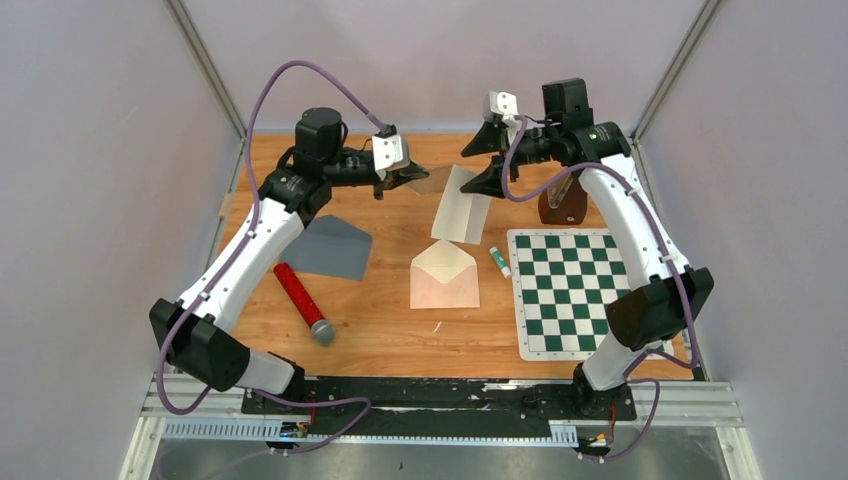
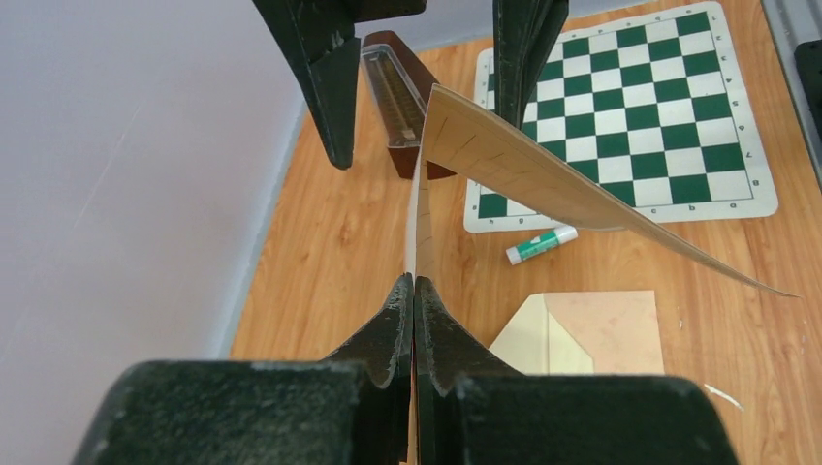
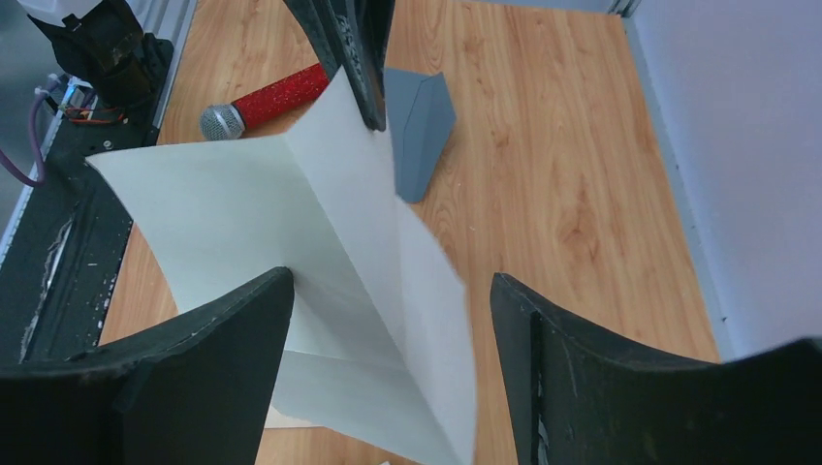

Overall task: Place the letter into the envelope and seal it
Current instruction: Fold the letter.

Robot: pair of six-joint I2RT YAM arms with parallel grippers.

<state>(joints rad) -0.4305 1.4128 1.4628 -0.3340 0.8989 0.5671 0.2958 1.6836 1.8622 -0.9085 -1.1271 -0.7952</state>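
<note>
The left gripper (image 2: 414, 291) was clamped tight on one edge of the letter (image 1: 460, 215), holding it up in the air over the far middle of the table (image 1: 400, 330). The sheet was part-folded, one panel standing on edge, the other drooping towards the chessboard mat (image 1: 570, 290). The right gripper (image 3: 388, 291) faced it from the other side, jaws spread wide, a finger on each side of the paper and gripping nothing. Below and nearer the arms, the cream envelope (image 1: 445, 280) lay flat, flap open and pointing away. A glue stick (image 1: 499, 261) lay between it and the mat. A wooden metronome (image 1: 563, 205) stood at the mat's far edge. Off to the left lay a grey envelope (image 1: 330, 250) and a red microphone (image 1: 300, 298).
</note>
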